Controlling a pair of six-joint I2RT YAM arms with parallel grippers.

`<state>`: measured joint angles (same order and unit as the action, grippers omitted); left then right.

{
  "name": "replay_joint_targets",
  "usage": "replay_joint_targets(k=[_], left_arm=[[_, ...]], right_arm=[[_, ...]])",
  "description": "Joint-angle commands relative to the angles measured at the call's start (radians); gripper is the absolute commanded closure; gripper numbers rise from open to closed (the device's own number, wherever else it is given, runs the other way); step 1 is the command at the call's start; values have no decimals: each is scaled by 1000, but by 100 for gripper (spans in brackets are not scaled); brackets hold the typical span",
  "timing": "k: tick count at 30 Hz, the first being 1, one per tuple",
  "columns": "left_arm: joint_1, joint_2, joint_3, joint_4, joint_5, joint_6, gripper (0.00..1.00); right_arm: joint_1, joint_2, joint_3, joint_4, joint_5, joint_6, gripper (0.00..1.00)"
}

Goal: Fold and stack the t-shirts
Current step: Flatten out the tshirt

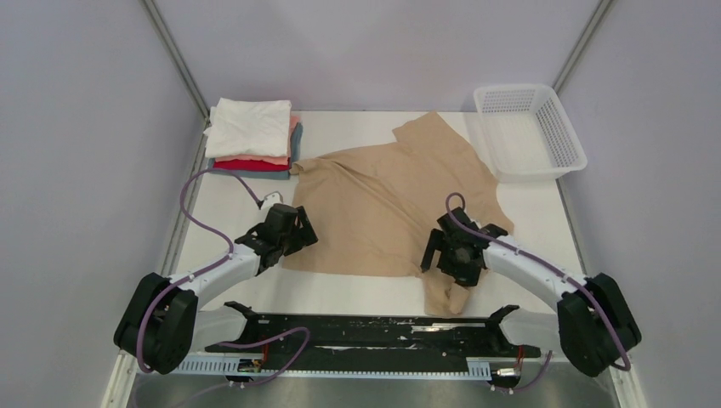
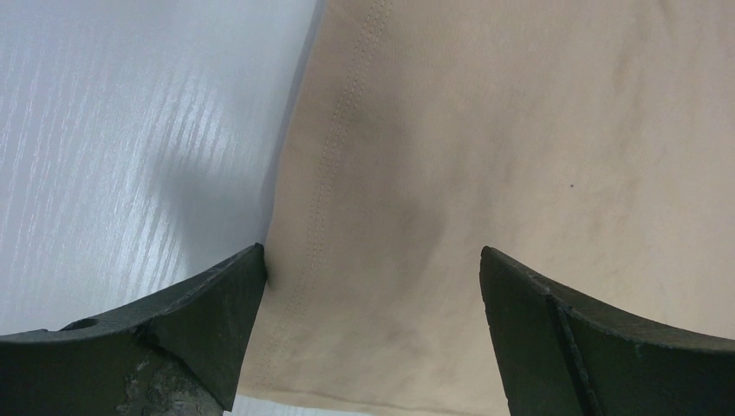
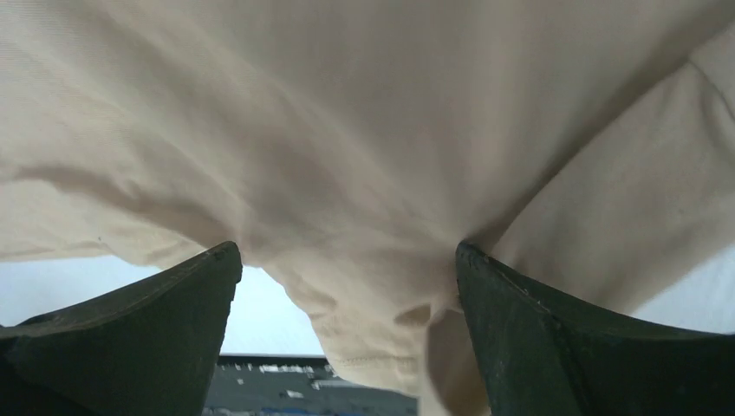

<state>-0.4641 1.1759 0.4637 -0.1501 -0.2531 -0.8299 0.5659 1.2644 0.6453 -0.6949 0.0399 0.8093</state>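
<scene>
I am looking down on the white table (image 1: 544, 223), which is carrying the tan t-shirt (image 1: 383, 200) with bare surface showing on every side of it. The shirt is lying spread out and not yet folded, with ridges running through the cloth. The white mesh basket (image 1: 529, 132) is sitting just off the tan t-shirt's far right side. The stack of folded t-shirts (image 1: 252, 138), white on top of pink, red and blue-grey, is resting at its far left corner, close against a corner of the bottom hem. The left gripper (image 2: 371, 253) is hovering low over the tan t-shirt's near left edge with its fingers spread wide and gripping nothing. One finger is hanging over bare surface just outside the stitched hem (image 2: 322, 195), the other over the cloth. I am worrying that closing from here would be scraping past the edge or catching only a sliver of it, so that side would be slipping free mid-fold. The right gripper (image 3: 347, 250) is sitting at the tan t-shirt's near right corner, fingers likewise spread and holding nothing. It is straddling a bunched lump of cloth (image 3: 381, 334) that is trailing out past the tan t-shirt's near edge. A pinch there would, I am judging, be grabbing several layers at once and dragging the wrinkles into the fold, leaving a lopsided packet that might be sliding off the stack. If the two sides are lifting unevenly, the far left hem corner could also be sweeping into the stack and knocking it askew.
</scene>
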Motion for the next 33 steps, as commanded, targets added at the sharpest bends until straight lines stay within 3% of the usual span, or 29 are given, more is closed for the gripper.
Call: replay_joint_targets(k=[1, 5, 10, 14, 17, 20, 26, 30, 33], left_arm=[[0, 8, -11, -15, -16, -13, 0], [-1, -1, -6, -26, -35, -8, 0], [2, -9, -2, -48, -66, -10, 0], [2, -11, -2, -47, -60, -8, 0], [2, -1, -7, -37, -53, -13, 0], [1, 9, -3, -34, -42, -13, 0], [2, 13, -7, -34, -43, -18, 0], [2, 15, -10, -33, -48, -16, 0], [2, 11, -5, -46, -65, -17, 0]], right_arm=[[-30, -225, -25, -277, -44, 109, 0], [-32, -425, 43, -504, 23, 199, 0], [-32, -480, 153, -667, 146, 224, 0], [-32, -460, 179, -543, 208, 140, 0], [-32, -419, 167, -280, 178, 19, 0], [-33, -283, 150, -129, 138, -40, 0], [-151, -18, 111, -64, 127, -82, 0], [-320, -33, -5, -17, -2, -100, 0], [-377, -138, -59, -87, 16, -64, 0]])
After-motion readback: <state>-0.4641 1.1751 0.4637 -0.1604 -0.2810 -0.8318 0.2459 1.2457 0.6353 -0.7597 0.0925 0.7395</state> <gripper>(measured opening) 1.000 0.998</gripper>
